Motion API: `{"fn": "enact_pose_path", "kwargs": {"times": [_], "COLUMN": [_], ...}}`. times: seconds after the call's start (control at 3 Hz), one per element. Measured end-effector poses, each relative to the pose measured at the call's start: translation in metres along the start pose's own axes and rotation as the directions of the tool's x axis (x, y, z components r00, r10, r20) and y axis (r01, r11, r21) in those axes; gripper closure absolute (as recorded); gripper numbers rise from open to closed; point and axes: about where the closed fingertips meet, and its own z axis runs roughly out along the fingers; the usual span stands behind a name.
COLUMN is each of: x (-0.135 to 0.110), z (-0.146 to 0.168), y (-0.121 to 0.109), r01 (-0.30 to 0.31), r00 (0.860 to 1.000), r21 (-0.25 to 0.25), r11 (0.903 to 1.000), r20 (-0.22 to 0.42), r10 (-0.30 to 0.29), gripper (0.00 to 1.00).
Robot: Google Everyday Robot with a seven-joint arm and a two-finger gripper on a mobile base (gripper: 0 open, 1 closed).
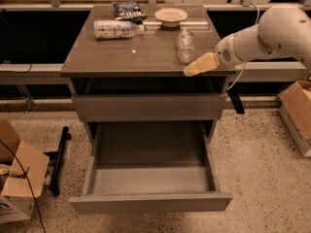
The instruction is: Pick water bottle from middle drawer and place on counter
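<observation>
**Bottle on the counter; the gripper is nearing it**

Camera view: the water bottle point(185, 45) stands upright on the counter's point(121, 55) right half, long axis vertical, cap up. The middle drawer point(150, 181) lies open and empty below the counter. The gripper point(199, 65) hangs at the counter's front right edge, holding nothing; how far open, I cannot tell. The next move probably calls for closing in on the bottle to grasp it.

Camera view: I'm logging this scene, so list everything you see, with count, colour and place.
counter: 1, grey-brown, cabinet top
water bottle: 1, clear, upright on counter, right front
large bottle: 1, clear with white label, lying at counter's back left
bag: 1, dark, counter's back edge
bowl: 1, pale, counter's back right
shut drawer: 1, grey, under counter
open drawer: 1, grey, lowest, pulled out
boxes: 2, brown, on floor, left and right
arm: 1, white, right
pincer: 1, yellowish, at counter's right front edge, beside water bottle
</observation>
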Motion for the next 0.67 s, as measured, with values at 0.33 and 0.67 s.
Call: {"fn": "enact_pose_path", "kwargs": {"times": [0.33, 0.67], "x": [-0.011, -0.021], "z": [0.027, 0.05], "y": [-0.021, -0.037], "r01": [-0.034, -0.08], "r00": [0.998, 0.99], "r21": [0.037, 0.041], "r11": [0.9987, 0.996], "r20": [0.06, 0.123], "r10": [0.031, 0.074], "gripper": [0.0, 0.0]}}
